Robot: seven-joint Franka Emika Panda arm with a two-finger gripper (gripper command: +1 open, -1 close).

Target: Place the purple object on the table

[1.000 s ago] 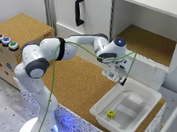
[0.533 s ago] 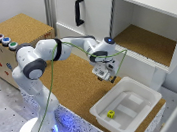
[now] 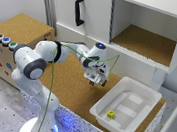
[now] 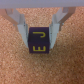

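The purple object (image 4: pixel 39 41) is a small dark purple cube with yellow marks on its faces. In the wrist view it sits between my two fingers (image 4: pixel 22 29), just above the cork table (image 4: pixel 42 67). My gripper (image 4: pixel 40 34) is shut on it. In the exterior view my gripper (image 3: pixel 96 78) hangs low over the table (image 3: pixel 70 87), beside the white tray's near corner; the cube is too small to make out there.
A white tray (image 3: pixel 141 94) holding a small yellow cube (image 3: pixel 111 114) stands at the exterior view's right. A white cabinet (image 3: pixel 136 36) with a cork-floored shelf is behind. A cork-topped box with coloured buttons (image 3: pixel 6 40) is at the left.
My arm has swung from near the cabinet shelf toward the exterior view's left and down, to a spot low over the table beside the tray.
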